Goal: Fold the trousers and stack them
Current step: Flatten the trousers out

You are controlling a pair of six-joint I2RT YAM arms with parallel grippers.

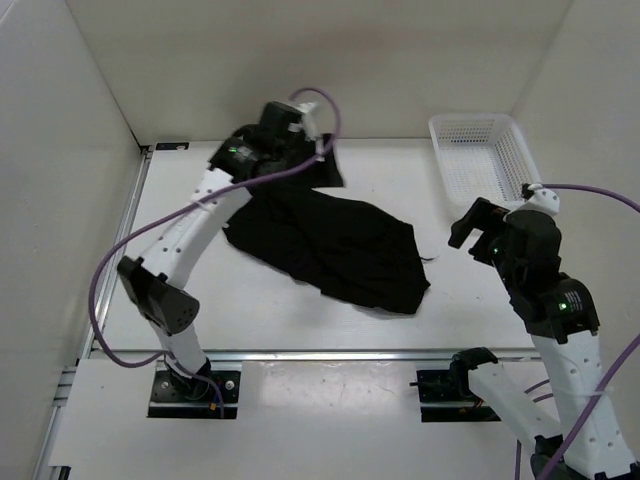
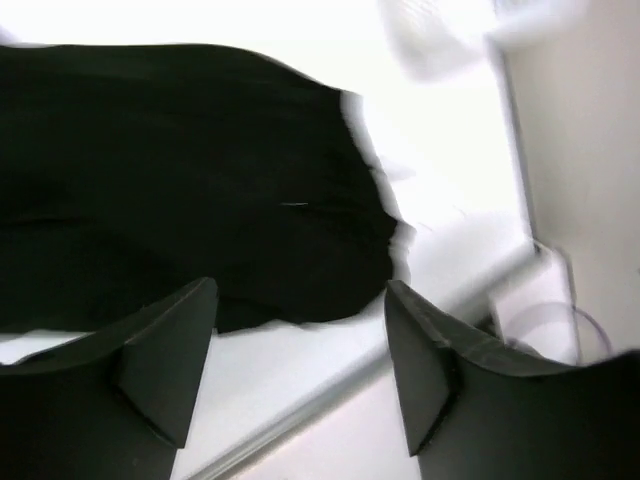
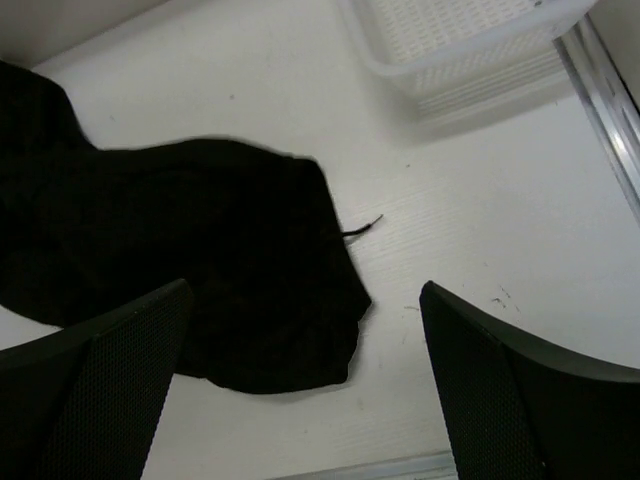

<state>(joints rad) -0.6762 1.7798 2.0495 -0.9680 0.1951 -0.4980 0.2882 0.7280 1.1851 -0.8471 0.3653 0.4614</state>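
Note:
The black trousers [image 1: 330, 240] lie crumpled and partly spread in the middle of the white table, with one end running up to the far left. My left gripper [image 1: 316, 150] hovers over that far end. In the left wrist view it [image 2: 300, 300] is open and empty, with the trousers [image 2: 180, 180] beyond the fingertips. My right gripper [image 1: 466, 232] is to the right of the trousers, apart from them. In the right wrist view it [image 3: 305, 300] is open and empty above the cloth's near right edge [image 3: 250, 280].
A white mesh basket [image 1: 470, 122] stands at the back right corner, also in the right wrist view [image 3: 470, 45]. White walls enclose the table on the left, back and right. A metal rail [image 1: 330, 353] runs along the near edge.

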